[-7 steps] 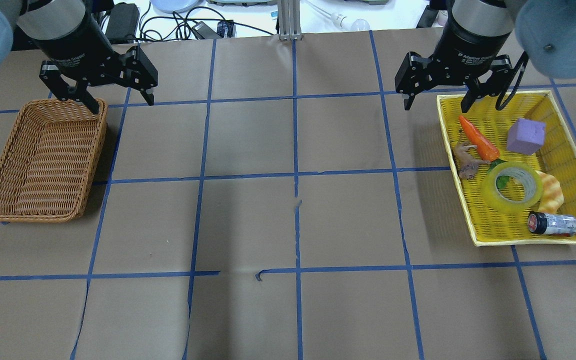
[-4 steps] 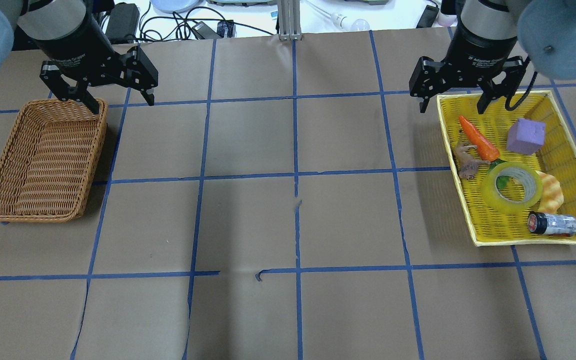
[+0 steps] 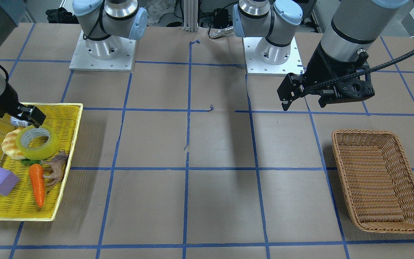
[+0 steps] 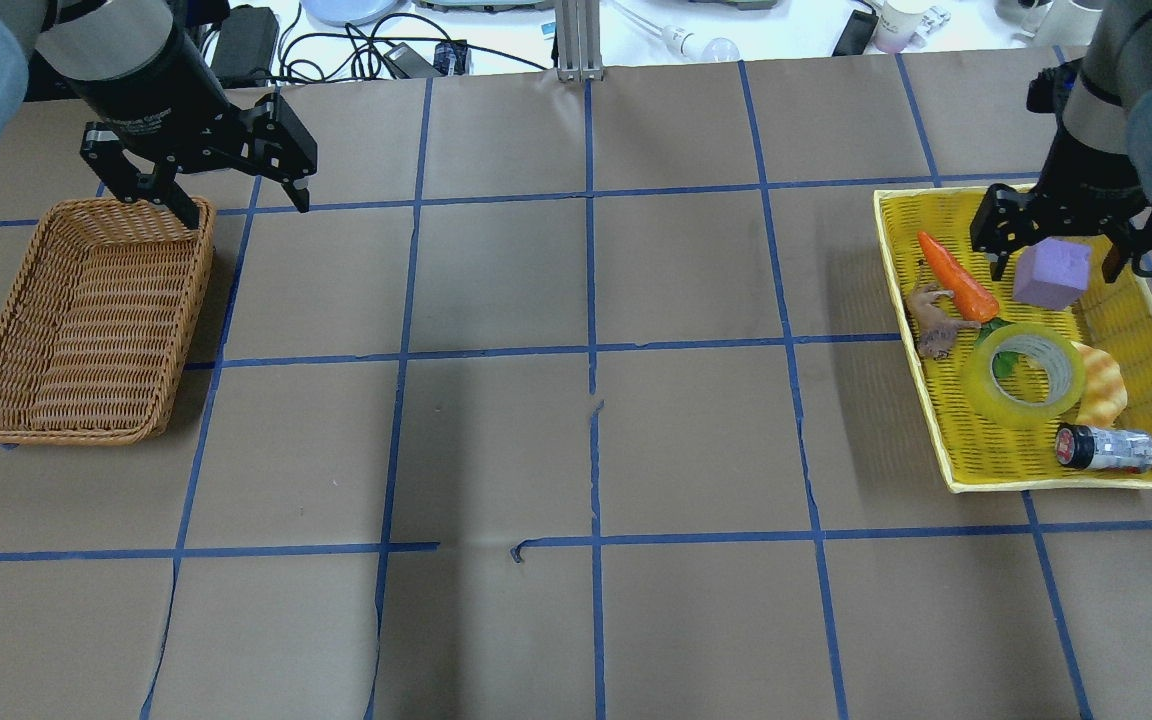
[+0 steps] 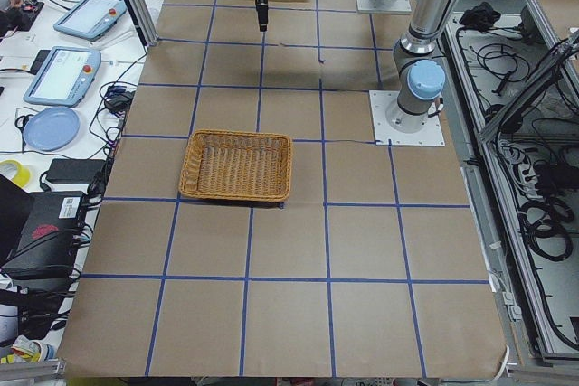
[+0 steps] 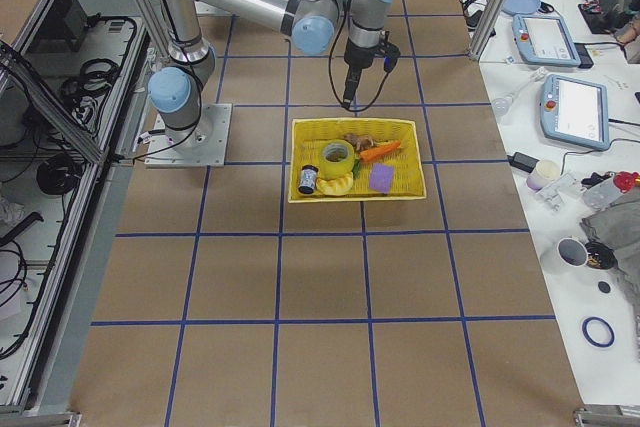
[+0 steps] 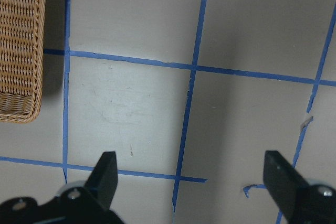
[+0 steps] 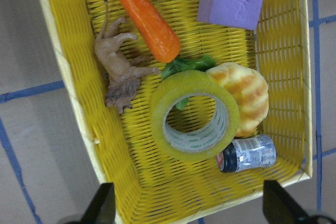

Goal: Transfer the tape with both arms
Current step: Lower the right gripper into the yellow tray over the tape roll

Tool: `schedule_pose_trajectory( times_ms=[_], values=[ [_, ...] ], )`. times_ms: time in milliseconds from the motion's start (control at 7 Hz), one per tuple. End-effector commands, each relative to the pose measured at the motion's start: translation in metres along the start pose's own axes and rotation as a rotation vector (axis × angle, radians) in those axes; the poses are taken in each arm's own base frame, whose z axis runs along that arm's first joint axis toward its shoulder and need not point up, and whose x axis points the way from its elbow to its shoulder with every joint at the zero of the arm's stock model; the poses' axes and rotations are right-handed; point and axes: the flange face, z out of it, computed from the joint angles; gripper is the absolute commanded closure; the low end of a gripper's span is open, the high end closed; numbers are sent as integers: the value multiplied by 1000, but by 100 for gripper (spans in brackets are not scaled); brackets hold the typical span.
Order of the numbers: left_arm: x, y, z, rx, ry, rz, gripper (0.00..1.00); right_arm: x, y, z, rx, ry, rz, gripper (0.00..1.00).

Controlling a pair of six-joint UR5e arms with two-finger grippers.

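The tape (image 4: pixel 1026 375) is a yellow-green roll with a white core. It lies flat in the yellow tray (image 4: pixel 921 330) on the right, also in the front view (image 3: pixel 36 144) and the right wrist view (image 8: pixel 195 116). My right gripper (image 4: pixel 1053 270) is open and empty. It hangs above the tray's far half, over the purple block, short of the tape, and its fingers frame the tape in the wrist view (image 8: pixel 190 208). My left gripper (image 4: pixel 249 213) is open and empty above the far right corner of the wicker basket (image 4: pixel 86 320).
The tray also holds a carrot (image 4: pixel 956 275), a purple foam block (image 4: pixel 1051 272), a brown lion toy (image 4: pixel 936 320), a bread toy (image 4: pixel 1101 385) touching the tape, and a small can (image 4: pixel 1106 448). The wicker basket holds nothing. Blue tape lines grid the brown table.
My right arm has swung right and lowered from beside the tray's far left corner to over the tray. The left arm has not moved.
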Motion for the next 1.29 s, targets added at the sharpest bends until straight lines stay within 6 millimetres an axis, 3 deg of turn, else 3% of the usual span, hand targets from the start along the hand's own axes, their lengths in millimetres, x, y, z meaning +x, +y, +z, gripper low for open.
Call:
schedule_pose_trajectory(
  times_ms=[0, 143, 286, 571, 714, 857, 1000, 1143],
  values=[
    [1, 2, 6, -12, -4, 6, 0, 41, -4, 71, -36, -24, -165, 0],
    [1, 2, 7, -12, -6, 50, 0, 49, -20, 102, 9, -2, -276, 0],
    [1, 2, 8, -14, -3, 72, 0, 55, -23, 126, -11, -8, -307, 0],
    [1, 2, 7, -12, -6, 69, 0, 94, -20, 153, -49, -43, -314, 0],
    [1, 2, 8, -14, -4, 68, 0, 96, -21, 157, -52, -53, -297, 2],
    [1, 3, 7, -13, -3, 68, 0, 95, -20, 160, -61, -59, -281, 23],
    [1, 2, 8, -14, -3, 68, 0, 90, -19, 167, -71, -86, -276, 28],
    [0, 2, 8, -16, -3, 65, 0, 85, -18, 168, -49, -138, -272, 25]
  ],
)
